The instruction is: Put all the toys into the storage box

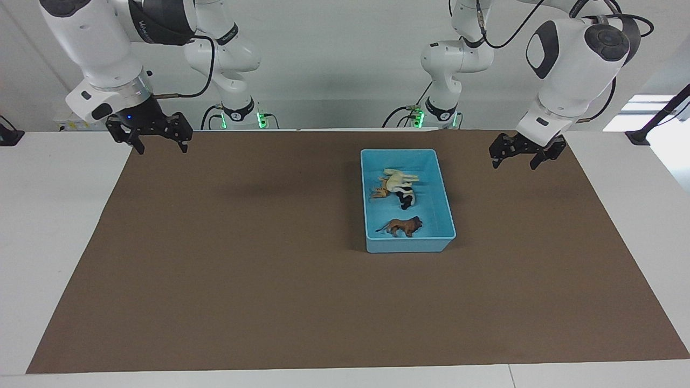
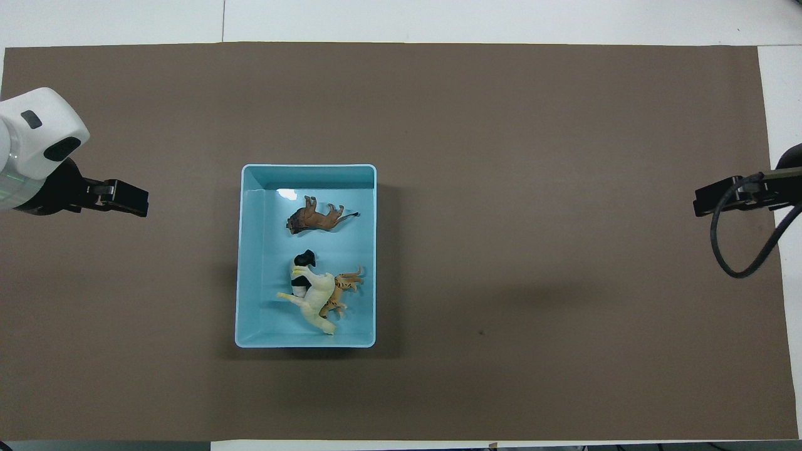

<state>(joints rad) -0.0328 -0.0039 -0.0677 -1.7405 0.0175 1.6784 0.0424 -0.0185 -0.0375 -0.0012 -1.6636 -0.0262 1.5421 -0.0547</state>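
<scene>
- The light blue rectangular plastic storage box with low walls and rounded corners sits on the brown mat, toward the left arm's end of the table, its long axis running from the robots outward.
- All four small plastic figurines lie inside it. The brown maned lion lies alone in the end farther from the robots, body crosswise to the box, head toward the left arm's end.
- The cream-white horse, black-and-white panda and orange striped tiger lie heaped together in the nearer end, the horse across the other two.
- No legible writing on the box or toys.
- The left gripper hangs empty above the mat's edge, fingers apart.
- The right gripper hangs empty over its end of the mat, fingers wide.
</scene>
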